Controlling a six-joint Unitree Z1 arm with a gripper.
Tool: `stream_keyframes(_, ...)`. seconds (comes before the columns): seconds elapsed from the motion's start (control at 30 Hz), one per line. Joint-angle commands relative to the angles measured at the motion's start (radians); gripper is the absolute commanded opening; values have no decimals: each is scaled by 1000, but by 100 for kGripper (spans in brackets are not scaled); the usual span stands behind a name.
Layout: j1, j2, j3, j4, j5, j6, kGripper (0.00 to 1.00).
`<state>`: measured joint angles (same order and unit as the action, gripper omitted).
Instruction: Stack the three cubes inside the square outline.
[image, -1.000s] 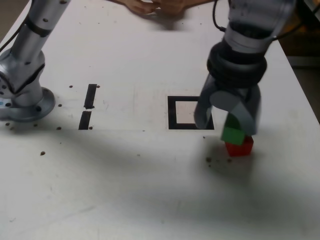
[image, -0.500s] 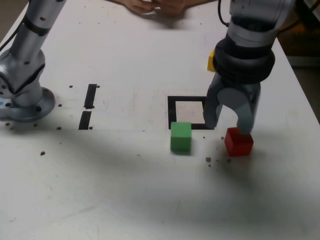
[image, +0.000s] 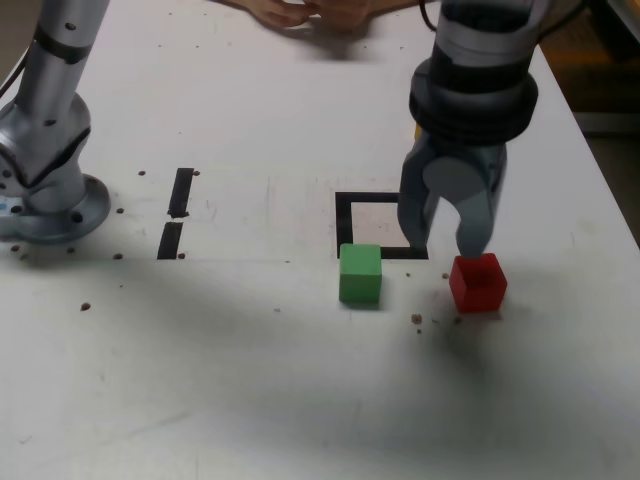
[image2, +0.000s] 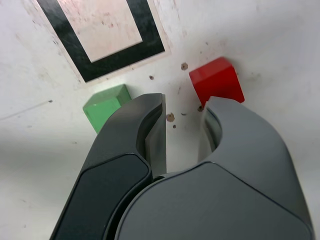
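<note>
Hovering open, the end effector sits between green cube and red cube.

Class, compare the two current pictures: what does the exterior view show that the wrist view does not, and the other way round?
Only exterior: the robot's base, a person's hands, two short tape strips.
Only wrist: the bare gap between the fingertips, seen from above.
Both: gripper, green cube, red cube, square outline.

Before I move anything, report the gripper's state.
Gripper: open, fingertips apart, holding nothing; the solid green cube and solid red cube both lie outside its jaws.
</note>
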<state>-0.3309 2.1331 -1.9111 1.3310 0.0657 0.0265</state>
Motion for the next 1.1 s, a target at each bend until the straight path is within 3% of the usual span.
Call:
stream_keyframes(0.0, 9, 1, 22, -12, -27, -5, 86)
stream_keyframes(0.17, 31, 5, 87, -38, -83, -34, 94)
stream_keyframes(0.57, 50, 32, 96, -122, -80, -63, 99)
stream_keyframes(1.07, 84, 81, 104, -157, -102, -72, 99)
